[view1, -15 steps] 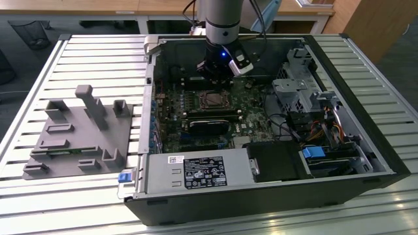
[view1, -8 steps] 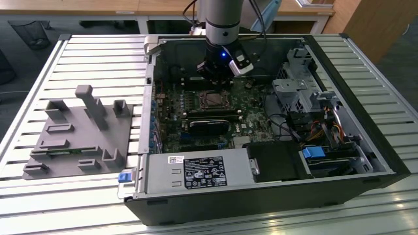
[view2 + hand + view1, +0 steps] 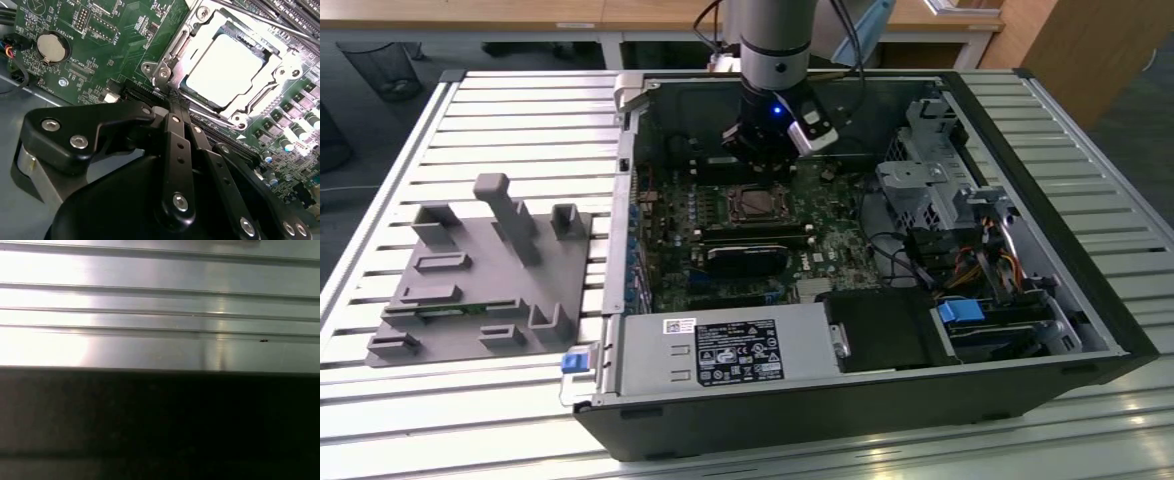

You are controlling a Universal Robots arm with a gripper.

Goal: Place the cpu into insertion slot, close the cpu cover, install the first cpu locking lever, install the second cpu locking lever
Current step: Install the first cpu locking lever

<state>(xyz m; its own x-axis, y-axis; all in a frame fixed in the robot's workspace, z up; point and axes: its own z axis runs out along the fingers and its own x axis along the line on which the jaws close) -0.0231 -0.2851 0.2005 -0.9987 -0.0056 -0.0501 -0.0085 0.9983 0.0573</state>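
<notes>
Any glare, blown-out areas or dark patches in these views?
Second wrist view: the silvery-grey square cpu is washed out white by glare. First wrist view: bright reflections on the ribbed metal surface, the lower half nearly black. Exterior view: uneven lighting, the slatted table glaring nearly white at left, the open computer case interior dim.

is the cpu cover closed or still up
Closed: in the second wrist view the cpu cover lies flat around the cpu.

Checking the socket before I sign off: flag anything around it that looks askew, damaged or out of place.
Nothing stands out. In the second wrist view the cpu sits square in the insertion slot with the cpu cover lying flat over its edges. The tool sits beside the socket's corner, and the surrounding board shows no visible damage.
</notes>
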